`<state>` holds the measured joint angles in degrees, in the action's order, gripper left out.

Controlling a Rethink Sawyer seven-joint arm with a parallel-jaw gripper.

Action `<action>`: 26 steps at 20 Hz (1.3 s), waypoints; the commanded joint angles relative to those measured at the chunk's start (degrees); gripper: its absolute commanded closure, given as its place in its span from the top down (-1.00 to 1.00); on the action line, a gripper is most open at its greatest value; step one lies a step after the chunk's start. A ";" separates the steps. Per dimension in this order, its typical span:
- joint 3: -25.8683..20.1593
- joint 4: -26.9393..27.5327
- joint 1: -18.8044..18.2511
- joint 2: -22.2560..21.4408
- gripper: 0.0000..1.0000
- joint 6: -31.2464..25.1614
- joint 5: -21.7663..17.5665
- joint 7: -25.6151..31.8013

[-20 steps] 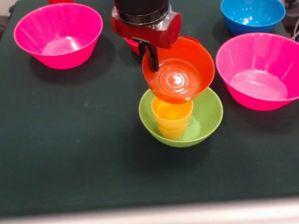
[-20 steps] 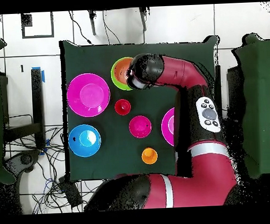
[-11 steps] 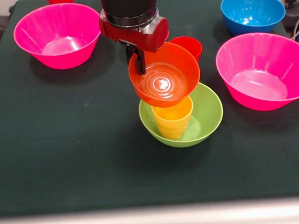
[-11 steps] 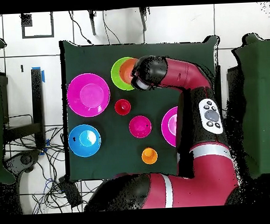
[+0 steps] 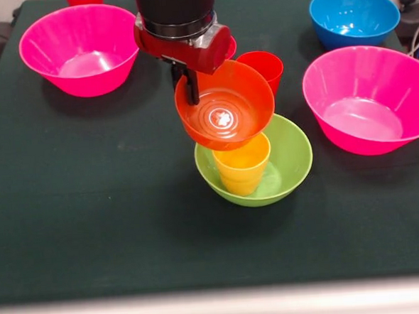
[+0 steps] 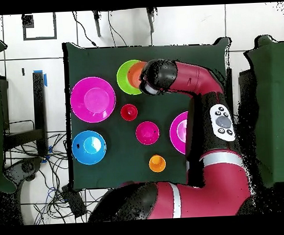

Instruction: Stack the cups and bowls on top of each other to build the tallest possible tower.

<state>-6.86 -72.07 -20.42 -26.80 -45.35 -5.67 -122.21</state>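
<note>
- Fingers [image 5: 191, 94] first: one dark finger sits inside the orange bowl [image 5: 226, 107], pressed against the rim on its left side. Its partner must be outside the wall, but I can't see it. So they're pinched onto that rim, nearly closed, just a wall's thickness between them.
- Going left to right across the surface [image 5: 92, 221] in the front view: a hot-pink bowl [image 5: 82, 47] sits well apart at the far left, untouched.
- Next is the orange bowl itself. It hangs tilted, with its mouth tipped toward the camera, just above the yellow cup [image 5: 243, 163]. It looks offset a bit left of the cup's centre. Can't tell if the two are touching.
- The yellow cup stands upright inside the lime-green bowl [image 5: 289, 159], which is the tower's base.
- A red cup [image 5: 262, 67] stands just behind the orange bowl. Further right are the second hot-pink bowl [image 5: 370, 101] and the blue bowl [image 5: 350, 14].
- Handling guess: glossy thin plastic, so light, stiff and slippery. A rim pinch is the only real hold, and it lets the bowl swing and tilt.
- It probably needs levelling and centring over the narrow cup before letting go, or it'll slide off.
</note>
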 commanded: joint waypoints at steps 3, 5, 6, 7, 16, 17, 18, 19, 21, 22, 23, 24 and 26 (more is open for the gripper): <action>-4.83 -6.03 0.50 1.16 -1.00 8.60 -0.47 -1.18; -5.38 -6.41 0.13 1.26 -1.00 9.39 -0.17 -0.94; -5.54 -6.61 0.00 1.17 -1.00 9.62 -0.10 -0.76; -5.71 -6.91 -0.17 1.11 -1.00 9.90 -0.02 -0.61; -7.15 -9.74 -1.56 1.63 -1.00 14.51 -0.30 0.27; -7.28 -9.93 -1.59 1.59 -1.00 14.53 -0.20 0.27; -7.45 -10.24 -1.62 1.39 -1.00 14.27 0.03 0.22; -7.71 -10.69 -1.82 1.17 -1.00 14.16 0.22 0.33; -8.02 -11.53 -2.14 0.72 -1.00 13.98 0.35 0.55; -8.13 -11.91 -2.29 0.57 -1.00 13.89 0.32 0.76; -8.32 -12.32 -2.46 0.54 -1.00 14.15 0.32 0.78; -8.50 -12.73 -2.63 0.50 -1.00 14.41 0.32 0.81; -9.08 -13.31 -2.95 0.58 -1.00 15.24 0.35 0.79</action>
<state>-9.06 -80.08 -22.10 -27.23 -32.91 -5.61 -122.21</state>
